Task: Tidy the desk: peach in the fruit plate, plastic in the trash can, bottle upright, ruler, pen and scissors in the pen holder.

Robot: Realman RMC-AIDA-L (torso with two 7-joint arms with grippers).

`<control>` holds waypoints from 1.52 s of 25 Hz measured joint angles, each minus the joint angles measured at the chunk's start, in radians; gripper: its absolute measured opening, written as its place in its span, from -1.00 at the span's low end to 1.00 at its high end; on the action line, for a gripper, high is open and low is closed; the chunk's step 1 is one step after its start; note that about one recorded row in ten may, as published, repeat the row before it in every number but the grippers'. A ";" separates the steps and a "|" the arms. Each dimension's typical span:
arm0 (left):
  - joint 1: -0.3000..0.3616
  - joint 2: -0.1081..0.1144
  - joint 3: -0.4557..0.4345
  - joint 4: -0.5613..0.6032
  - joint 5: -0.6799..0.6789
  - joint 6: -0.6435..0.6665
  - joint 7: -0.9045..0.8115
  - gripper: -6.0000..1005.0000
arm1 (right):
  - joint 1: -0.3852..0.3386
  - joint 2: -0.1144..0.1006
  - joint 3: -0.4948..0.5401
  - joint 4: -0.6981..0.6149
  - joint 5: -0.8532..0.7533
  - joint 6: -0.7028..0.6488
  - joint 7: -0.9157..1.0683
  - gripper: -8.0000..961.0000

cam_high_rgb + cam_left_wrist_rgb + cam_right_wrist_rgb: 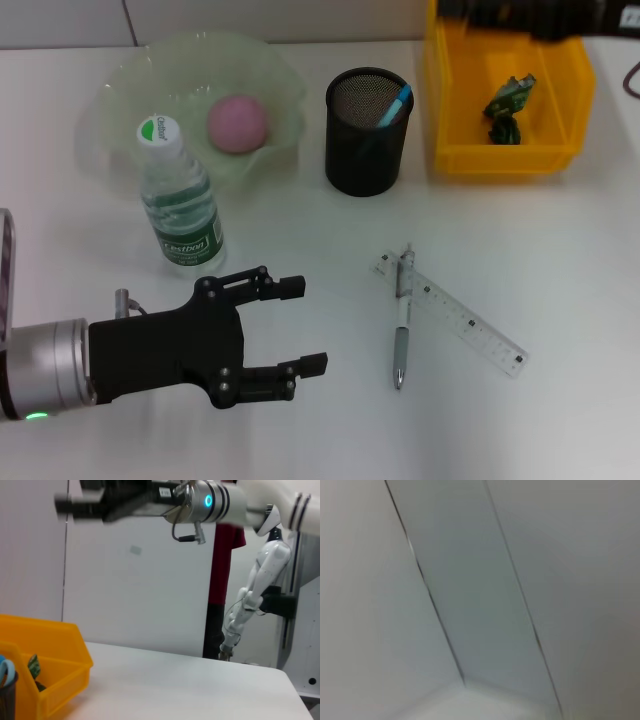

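Observation:
The pink peach (238,123) lies in the pale green fruit plate (120,110) at the back left. In front of the plate the water bottle (180,200) stands upright. A blue-handled item (394,105) sticks out of the black mesh pen holder (368,150). The green plastic (508,105) lies in the yellow trash can (500,155). On the table, the pen (402,320) rests across the clear ruler (465,325). My left gripper (305,327) hovers open and empty, left of the pen. My right gripper (480,12) is a dark blur above the trash can. The scissors are the blue-handled item in the pen holder.
In the left wrist view, the right arm (215,501) reaches across high above the table, and the yellow trash can (50,665) sits low beside the pen holder's rim (6,690). The right wrist view holds only bare wall panels.

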 joint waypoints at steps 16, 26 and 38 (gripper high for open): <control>-0.010 0.000 0.002 0.005 0.000 0.006 -0.013 0.59 | 0.295 0.014 -0.321 0.051 -0.711 -0.311 0.399 0.72; -0.015 -0.001 -0.001 0.005 0.016 0.000 -0.025 0.59 | 0.315 0.018 -0.462 0.196 -0.728 -0.111 0.397 0.72; -0.020 0.000 -0.003 0.008 0.032 -0.005 -0.028 0.59 | 0.316 0.023 -0.463 0.246 -0.697 -0.051 0.406 0.72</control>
